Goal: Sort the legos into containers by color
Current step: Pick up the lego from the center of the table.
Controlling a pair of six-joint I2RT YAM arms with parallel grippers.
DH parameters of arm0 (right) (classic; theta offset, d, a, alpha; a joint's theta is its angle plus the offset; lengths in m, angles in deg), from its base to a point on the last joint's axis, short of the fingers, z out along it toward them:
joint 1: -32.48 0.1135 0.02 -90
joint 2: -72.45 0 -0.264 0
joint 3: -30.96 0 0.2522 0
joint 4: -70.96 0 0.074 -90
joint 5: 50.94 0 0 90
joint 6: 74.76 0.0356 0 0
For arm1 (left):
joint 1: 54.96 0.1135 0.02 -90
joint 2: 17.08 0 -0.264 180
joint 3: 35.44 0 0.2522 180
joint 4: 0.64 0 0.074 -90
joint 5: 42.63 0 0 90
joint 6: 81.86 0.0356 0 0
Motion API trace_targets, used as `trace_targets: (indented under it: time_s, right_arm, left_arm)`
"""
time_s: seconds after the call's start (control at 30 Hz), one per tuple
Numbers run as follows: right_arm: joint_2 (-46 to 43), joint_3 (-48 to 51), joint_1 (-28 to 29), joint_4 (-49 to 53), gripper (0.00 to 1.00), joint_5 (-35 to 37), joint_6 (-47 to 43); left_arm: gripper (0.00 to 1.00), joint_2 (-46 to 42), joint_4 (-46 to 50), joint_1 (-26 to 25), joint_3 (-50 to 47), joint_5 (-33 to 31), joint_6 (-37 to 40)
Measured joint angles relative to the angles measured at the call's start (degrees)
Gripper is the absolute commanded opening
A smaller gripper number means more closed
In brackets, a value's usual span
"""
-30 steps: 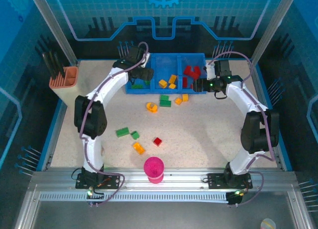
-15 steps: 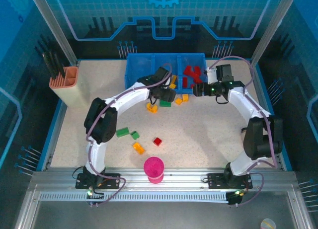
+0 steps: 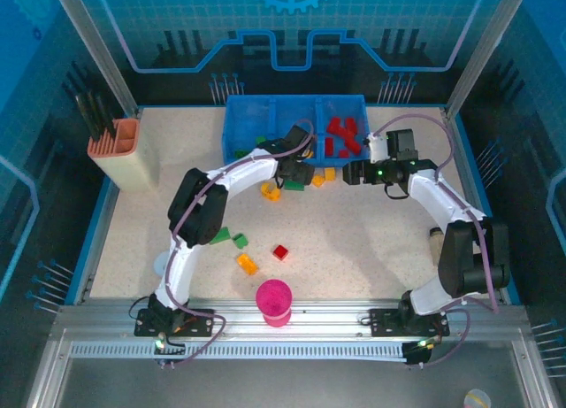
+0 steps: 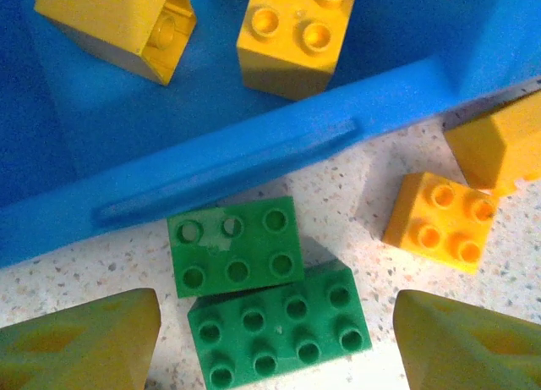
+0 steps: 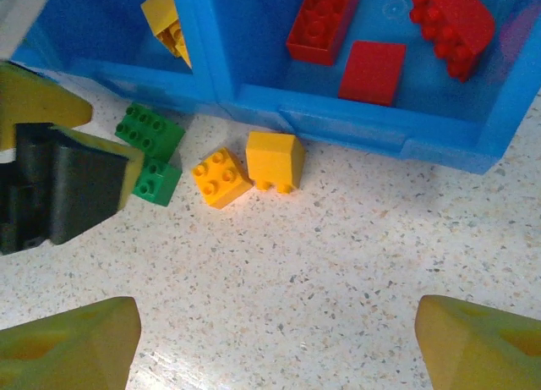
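Both arms stretched forward; left hand [image 4: 275, 343] open, right hand [image 5: 272, 339] open.

You have one blue tray [image 3: 292, 99] with three compartments [image 3: 243, 125], one pink cup [image 3: 273, 300] and one peach holder [image 3: 124, 156]. Loose on the table [image 3: 371, 240] you can count four green bricks [image 4: 235, 256], four orange-yellow bricks [image 4: 439, 221] and one red brick [image 3: 280, 251]. Inside the tray, two yellow bricks [image 4: 293, 35] and at least three red bricks [image 5: 324, 19] show.

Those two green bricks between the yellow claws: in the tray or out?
Out: both green bricks lie on the speckled table, outside the blue tray wall.
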Motion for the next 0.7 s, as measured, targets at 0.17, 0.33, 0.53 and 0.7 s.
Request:
trace_targets:
  time_s: [0.17,0.33,0.53,0.7]
  right_arm:
    - [0.0,0.1,0.0,-0.9,0.86,-0.8,0.4]
    - [0.0,0.4,0.0,-1.3,0.86,-1.2,0.4]
    - [0.0,0.4,0.0,-1.4,0.86,-1.8,0.7]
    - [0.0,0.4,0.0,-1.8,0.86,-2.0,0.9]
  left_arm:
    - [0.75,2.8,0.0,0.0,1.8,-1.0,-0.5]
    - [0.76,5.0,0.5,0.0,3.5,-2.2,-0.5]
    - [0.73,6.5,1.7,0.0,5.4,-2.8,-1.0]
    - [0.63,8.2,2.0,0.0,6.0,-2.9,-1.5]
